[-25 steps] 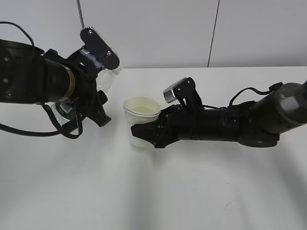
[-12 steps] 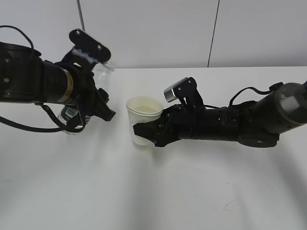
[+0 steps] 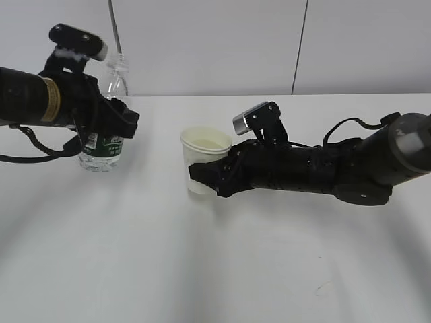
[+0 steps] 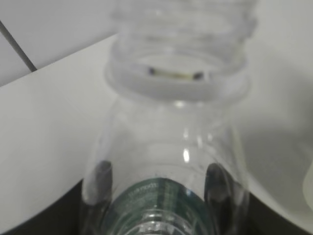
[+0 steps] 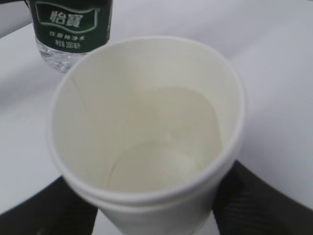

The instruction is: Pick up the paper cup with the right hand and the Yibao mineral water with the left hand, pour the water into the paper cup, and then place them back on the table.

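Observation:
The paper cup [image 3: 204, 158] stands upright at mid table, gripped by my right gripper [image 3: 202, 179], whose black fingers close around its lower wall. In the right wrist view the cup [image 5: 146, 132] fills the frame, cream inside, with what looks like a little water at the bottom; my right gripper [image 5: 151, 208] clamps it from both sides. The Yibao bottle [image 3: 101, 145] is upright at the left, uncapped, its base at or just above the table. My left gripper [image 3: 111, 124] is shut around its middle. In the left wrist view the bottle [image 4: 178, 73] fills the frame between my left gripper [image 4: 159, 196] fingers.
The white table [image 3: 215, 269] stretches in front of both arms. A white wall with vertical seams [image 3: 300, 47] stands behind the table's far edge. The bottle's green label [image 5: 71, 22] shows past the cup's rim in the right wrist view.
My left arm has swung the bottle from tilted near the cup back to upright, moving it left. The right gripper and cup have shifted slightly right.

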Tool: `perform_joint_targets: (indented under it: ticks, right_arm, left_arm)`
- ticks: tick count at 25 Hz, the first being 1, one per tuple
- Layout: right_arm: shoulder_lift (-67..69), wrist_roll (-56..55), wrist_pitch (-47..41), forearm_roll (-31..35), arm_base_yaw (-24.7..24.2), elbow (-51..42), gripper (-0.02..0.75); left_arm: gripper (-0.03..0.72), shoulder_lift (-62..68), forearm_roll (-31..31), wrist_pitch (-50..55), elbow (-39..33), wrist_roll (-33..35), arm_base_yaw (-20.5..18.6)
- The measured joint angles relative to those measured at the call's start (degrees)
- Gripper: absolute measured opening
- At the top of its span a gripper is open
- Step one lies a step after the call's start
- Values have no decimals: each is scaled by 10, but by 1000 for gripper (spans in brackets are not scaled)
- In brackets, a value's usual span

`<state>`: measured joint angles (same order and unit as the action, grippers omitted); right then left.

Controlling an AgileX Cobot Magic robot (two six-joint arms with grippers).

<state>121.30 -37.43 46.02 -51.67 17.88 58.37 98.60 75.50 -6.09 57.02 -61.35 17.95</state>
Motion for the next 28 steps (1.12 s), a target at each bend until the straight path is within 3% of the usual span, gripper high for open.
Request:
perform_joint_targets:
  ticks: [6, 11, 17, 28]
  right_arm:
    - [0, 22, -3, 50, 0, 0, 503]
    - [0, 54, -3, 104, 0, 0, 503]
    - [0, 133, -3, 213, 0, 0, 503]
    - [0, 303, -14, 454, 0, 0, 503]
  left_arm:
    - [369, 1, -1, -137, 0, 5, -81]
    - [369, 20, -66, -201, 0, 72, -120]
    - [369, 65, -166, -243, 0, 182, -125]
    - [369, 124, -263, -297, 0, 277, -126]
